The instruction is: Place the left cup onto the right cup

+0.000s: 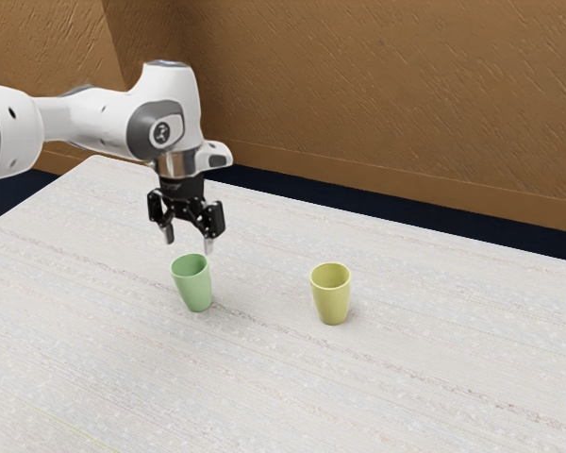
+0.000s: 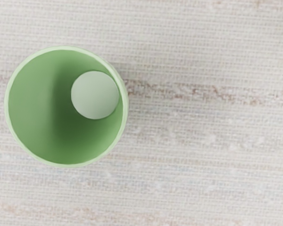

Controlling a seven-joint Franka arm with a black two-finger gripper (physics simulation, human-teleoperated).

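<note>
A green cup (image 1: 192,281) stands upright on the table, toward the exterior view's left. A yellow-green cup (image 1: 331,293) stands upright to its right, a cup's width or two away. My black gripper (image 1: 188,241) hangs just above the green cup's rim, fingers pointing down and open, with nothing between them. In the wrist view I look straight down into the green cup (image 2: 47,117), and its pale round bottom shows through the mouth.
The pale wood-grain table (image 1: 406,377) stretches wide around both cups. A brown wall (image 1: 406,85) with a dark strip at its base runs behind the table's far edge.
</note>
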